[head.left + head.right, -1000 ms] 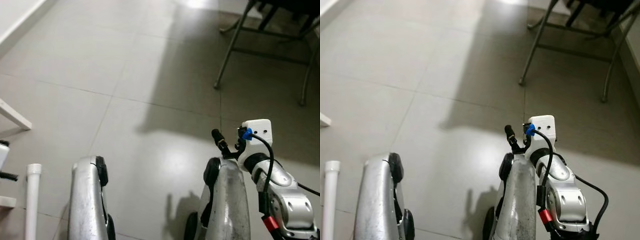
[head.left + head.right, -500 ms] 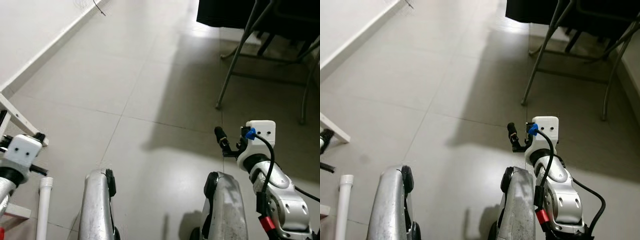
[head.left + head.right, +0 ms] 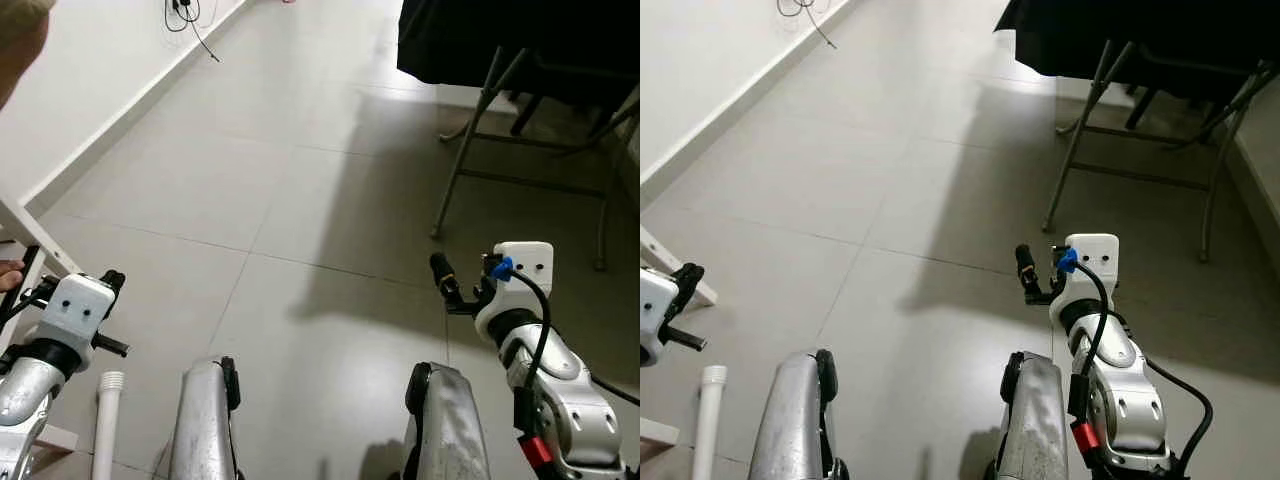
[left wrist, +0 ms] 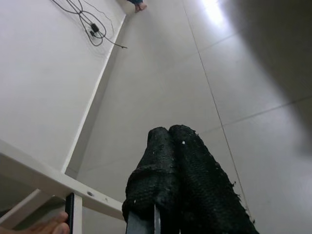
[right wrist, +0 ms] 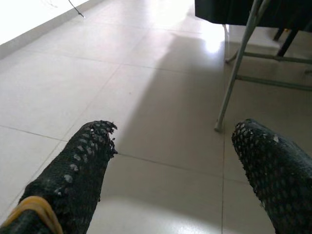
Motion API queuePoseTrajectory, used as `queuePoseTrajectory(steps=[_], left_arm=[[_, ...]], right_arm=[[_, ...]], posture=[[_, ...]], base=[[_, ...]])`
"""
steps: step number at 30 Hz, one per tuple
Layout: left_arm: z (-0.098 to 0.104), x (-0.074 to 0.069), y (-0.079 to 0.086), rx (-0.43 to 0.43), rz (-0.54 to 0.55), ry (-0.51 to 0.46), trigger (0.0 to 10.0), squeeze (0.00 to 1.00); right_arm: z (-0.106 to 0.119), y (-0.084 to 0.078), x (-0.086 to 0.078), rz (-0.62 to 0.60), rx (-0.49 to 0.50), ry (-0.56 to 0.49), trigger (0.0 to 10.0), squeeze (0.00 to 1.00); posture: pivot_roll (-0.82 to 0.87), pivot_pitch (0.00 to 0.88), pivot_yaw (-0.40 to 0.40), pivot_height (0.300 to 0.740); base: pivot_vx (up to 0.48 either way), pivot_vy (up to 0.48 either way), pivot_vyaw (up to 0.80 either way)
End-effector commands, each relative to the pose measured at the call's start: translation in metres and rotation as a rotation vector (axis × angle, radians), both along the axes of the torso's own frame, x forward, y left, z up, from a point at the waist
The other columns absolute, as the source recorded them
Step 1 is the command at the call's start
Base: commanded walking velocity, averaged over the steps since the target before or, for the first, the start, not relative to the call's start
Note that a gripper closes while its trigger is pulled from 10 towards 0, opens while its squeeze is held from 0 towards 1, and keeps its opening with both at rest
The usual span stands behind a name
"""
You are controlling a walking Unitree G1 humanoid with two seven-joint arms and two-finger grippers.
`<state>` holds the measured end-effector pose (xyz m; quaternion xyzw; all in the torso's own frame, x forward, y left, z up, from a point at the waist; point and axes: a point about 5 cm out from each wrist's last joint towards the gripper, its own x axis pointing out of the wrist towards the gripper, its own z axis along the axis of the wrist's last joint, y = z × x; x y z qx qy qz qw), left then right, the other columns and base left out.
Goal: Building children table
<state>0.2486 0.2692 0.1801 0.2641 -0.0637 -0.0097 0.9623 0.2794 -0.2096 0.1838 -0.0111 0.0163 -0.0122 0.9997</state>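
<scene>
A white table frame bar (image 3: 30,238) slants in at the left edge, with a person's fingers (image 3: 9,275) on it. In the left wrist view the same bar (image 4: 46,181) lies just past my left gripper (image 4: 169,132), whose fingers are pressed together with nothing between them. My left gripper (image 3: 42,293) hovers beside that bar. A white tube-shaped leg (image 3: 105,430) lies on the floor below it. My right gripper (image 3: 463,285) is held up over bare floor, open and empty, its fingertips (image 5: 95,134) wide apart.
A folding table with metal legs (image 3: 468,150) and a black cloth (image 3: 520,40) stands at the far right. Cables (image 3: 185,12) lie by the left wall's skirting. My two silver legs (image 3: 205,420) show at the bottom. Grey tiled floor stretches ahead.
The camera has tilted up, showing more of the room. My left arm has risen into view beside the white bar. The right arm has risen too.
</scene>
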Motion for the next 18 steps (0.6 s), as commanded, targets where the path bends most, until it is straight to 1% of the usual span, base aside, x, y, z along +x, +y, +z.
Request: queuePoseTrajectory(steps=[1,3,8,12,14,18], left_arm=[[-0.0035,-0.0010,-0.0041,-0.005,0.003,0.016,10.0,0.00],[-0.0035,-0.0003,-0.0063,-0.010,0.003,0.020,10.0,0.00],[-0.0040,0.0019,-0.0097,-0.027,0.003,0.023,10.0,0.00],[-0.0044,0.0029,-0.0098,-0.032,0.011,0.024,10.0,0.00],[-0.0044,0.0029,-0.0098,-0.032,0.011,0.024,10.0,0.00],[-0.0032,0.0055,-0.0122,-0.037,0.008,0.026,10.0,0.00]], right_arm=[[-0.0003,0.0004,-0.0014,-0.005,0.004,-0.009,10.0,0.00],[-0.0001,0.0003,-0.0015,-0.005,0.004,-0.011,10.0,0.00],[0.0016,-0.0005,-0.0012,-0.007,0.000,-0.016,10.0,0.00],[0.0022,-0.0015,-0.0013,-0.010,-0.003,-0.018,10.0,0.00],[0.0022,-0.0015,-0.0013,-0.010,-0.003,-0.018,10.0,0.00],[0.0029,-0.0020,-0.0017,-0.011,-0.008,-0.017,10.0,0.00]], posture=[[0.13,0.097,-0.043,0.455],[0.13,0.096,-0.042,0.465],[0.12,0.090,-0.044,0.490],[0.12,0.089,-0.043,0.505],[0.12,0.089,-0.043,0.505],[0.12,0.087,-0.043,0.525]], base=[[0.000,0.000,0.00],[0.000,0.000,0.00],[0.000,0.480,0.00],[0.000,0.000,0.00],[0.000,0.000,0.00],[0.000,0.000,0.00]])
